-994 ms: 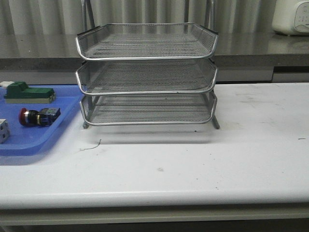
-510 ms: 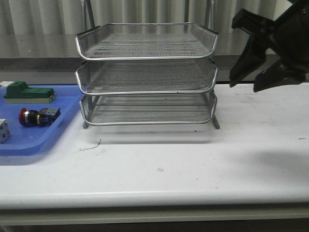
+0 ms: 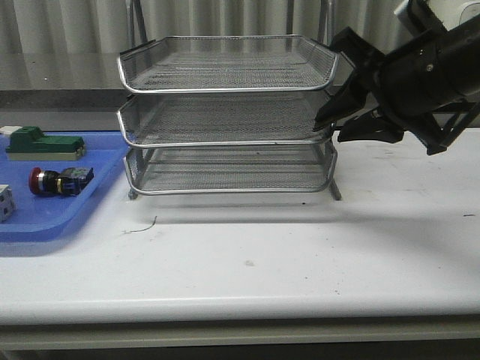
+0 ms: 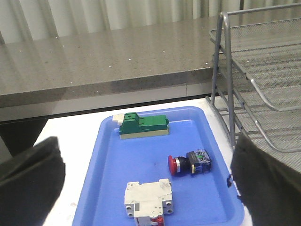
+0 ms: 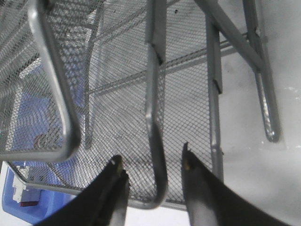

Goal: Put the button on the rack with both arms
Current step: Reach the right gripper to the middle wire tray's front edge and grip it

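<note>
No text, label, brand, number or sign is readable anywhere; any markings on the small parts are too blurred to make out.

We saw the button (image 3: 60, 181) lying on its side at nine o'clock from the rack (image 3: 229, 112), red mushroom head pointing left, blue rear block right. The rack, three silver mesh tiers with chrome rims, stood upright with tiers pushed in.
</note>
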`<state>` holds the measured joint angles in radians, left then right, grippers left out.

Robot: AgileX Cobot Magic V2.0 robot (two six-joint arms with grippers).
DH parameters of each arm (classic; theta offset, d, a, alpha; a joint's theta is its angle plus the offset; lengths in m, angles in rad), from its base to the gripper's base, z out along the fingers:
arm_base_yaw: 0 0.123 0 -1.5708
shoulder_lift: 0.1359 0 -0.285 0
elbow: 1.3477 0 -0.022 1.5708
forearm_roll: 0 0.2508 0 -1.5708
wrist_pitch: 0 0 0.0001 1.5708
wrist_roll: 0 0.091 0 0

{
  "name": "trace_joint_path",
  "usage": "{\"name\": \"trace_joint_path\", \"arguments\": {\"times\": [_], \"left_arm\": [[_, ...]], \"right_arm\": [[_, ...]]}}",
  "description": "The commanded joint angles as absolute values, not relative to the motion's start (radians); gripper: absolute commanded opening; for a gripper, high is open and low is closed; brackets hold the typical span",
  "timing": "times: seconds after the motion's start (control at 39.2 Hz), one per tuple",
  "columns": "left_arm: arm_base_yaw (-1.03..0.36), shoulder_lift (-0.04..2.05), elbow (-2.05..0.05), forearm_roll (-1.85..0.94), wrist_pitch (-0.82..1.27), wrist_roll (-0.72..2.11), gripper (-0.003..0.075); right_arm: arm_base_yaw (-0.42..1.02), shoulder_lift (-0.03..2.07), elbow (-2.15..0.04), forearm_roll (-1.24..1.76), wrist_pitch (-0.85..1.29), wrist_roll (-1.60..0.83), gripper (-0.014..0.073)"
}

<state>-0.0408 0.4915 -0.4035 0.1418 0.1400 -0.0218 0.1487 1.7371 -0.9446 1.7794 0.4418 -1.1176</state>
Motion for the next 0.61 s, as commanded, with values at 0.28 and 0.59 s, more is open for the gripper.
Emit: {"name": "trace_joint_path", "arguments": {"times": [0.28,0.59], "left_arm": [[-0.047,0.501,-0.441,0.133,0.055,-0.025,0.0680],[-0.047,0.501,-0.441,0.133,0.055,-0.025,0.0680]], "right_arm": [[0.144,1.760,-1.037,1.890,0.503,-1.163,0.0281],[0.130,1.760,-1.040,1.890,0.513,-1.163,0.0047]]}}
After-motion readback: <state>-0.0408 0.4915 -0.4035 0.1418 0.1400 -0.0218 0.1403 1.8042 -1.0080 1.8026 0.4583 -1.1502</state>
